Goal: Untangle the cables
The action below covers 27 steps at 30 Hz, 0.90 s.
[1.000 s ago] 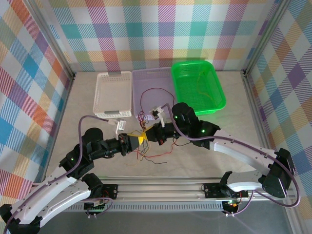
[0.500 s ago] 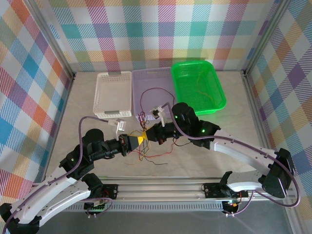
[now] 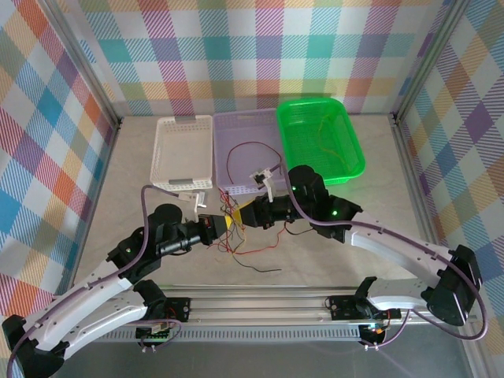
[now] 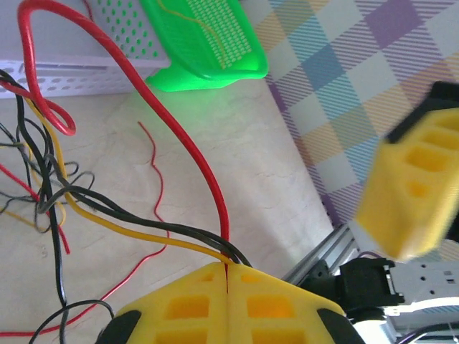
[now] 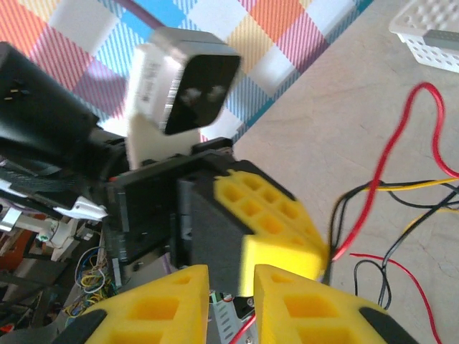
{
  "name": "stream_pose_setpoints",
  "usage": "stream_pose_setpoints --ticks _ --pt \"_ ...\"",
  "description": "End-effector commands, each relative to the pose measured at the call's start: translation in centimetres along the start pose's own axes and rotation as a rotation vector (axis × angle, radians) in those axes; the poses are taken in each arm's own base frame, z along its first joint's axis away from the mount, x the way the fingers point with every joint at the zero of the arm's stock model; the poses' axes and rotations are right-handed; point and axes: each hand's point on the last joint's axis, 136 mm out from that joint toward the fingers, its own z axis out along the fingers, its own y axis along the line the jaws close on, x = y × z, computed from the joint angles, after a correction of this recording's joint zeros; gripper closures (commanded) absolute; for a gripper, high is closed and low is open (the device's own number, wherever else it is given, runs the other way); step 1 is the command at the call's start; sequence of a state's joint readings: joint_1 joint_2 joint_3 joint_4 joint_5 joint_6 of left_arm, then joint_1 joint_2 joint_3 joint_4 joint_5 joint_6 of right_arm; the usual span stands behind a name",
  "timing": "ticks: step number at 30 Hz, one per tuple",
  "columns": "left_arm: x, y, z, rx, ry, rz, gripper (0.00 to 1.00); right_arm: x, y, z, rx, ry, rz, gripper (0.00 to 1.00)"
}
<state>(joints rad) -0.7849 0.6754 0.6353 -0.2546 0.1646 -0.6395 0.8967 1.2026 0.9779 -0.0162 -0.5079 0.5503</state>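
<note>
My left hand [image 4: 226, 269] is shut tight on the cables [image 3: 236, 234]. A red one, a black one and a yellow one come out from between its fingers [image 4: 179, 308]. The rest of the knot lies on the table [image 3: 378, 197], just in front of that hand. My right hand [image 5: 231, 276] faces my left hand, very near it. It is a little bit open, and I see nothing held in it. I think I am at the pulling-apart step. Next, my right hand needs to pinch just one cable near the knot. Then it should pull gently away from my left hand, so the loops slide loose and do not get tighter.
</note>
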Motion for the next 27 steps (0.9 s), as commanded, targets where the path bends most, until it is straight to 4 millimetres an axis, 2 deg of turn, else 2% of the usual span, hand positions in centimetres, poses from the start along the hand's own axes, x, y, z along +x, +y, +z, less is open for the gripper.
stream_pose_setpoints --ticks 1,5,8,12,15,21,27 --pt "-1.4 -0.8 -0.6 0.002 -0.050 -0.004 1.00 -0.3 1.0 -0.5 -0.035 -0.018 -0.040 0.74" --pt "-1.7 -1.2 -0.8 0.010 -0.050 -0.003 1.00 0.8 -0.7 -0.3 0.020 0.002 -0.042 0.58" --pt "-1.9 -1.5 -0.9 0.013 -0.052 0.001 1.00 1.9 -2.2 0.3 0.058 0.025 -0.038 0.53" --pt "-1.5 -1.1 -1.0 -0.007 -0.031 0.000 1.00 3.1 -3.8 1.6 0.061 0.057 -0.009 0.53" --pt "-1.5 -1.2 -1.0 -0.003 -0.032 -0.002 1.00 3.1 -4.4 2.3 0.052 0.049 0.009 0.53" --pt "-1.3 -1.0 -0.8 -0.009 -0.020 -0.007 1.00 2.5 -4.3 3.0 0.019 0.010 0.021 0.54" --pt "-1.0 -0.8 -0.7 -0.013 -0.014 -0.007 1.00 2.5 -4.8 3.8 0.006 0.005 0.048 0.64"
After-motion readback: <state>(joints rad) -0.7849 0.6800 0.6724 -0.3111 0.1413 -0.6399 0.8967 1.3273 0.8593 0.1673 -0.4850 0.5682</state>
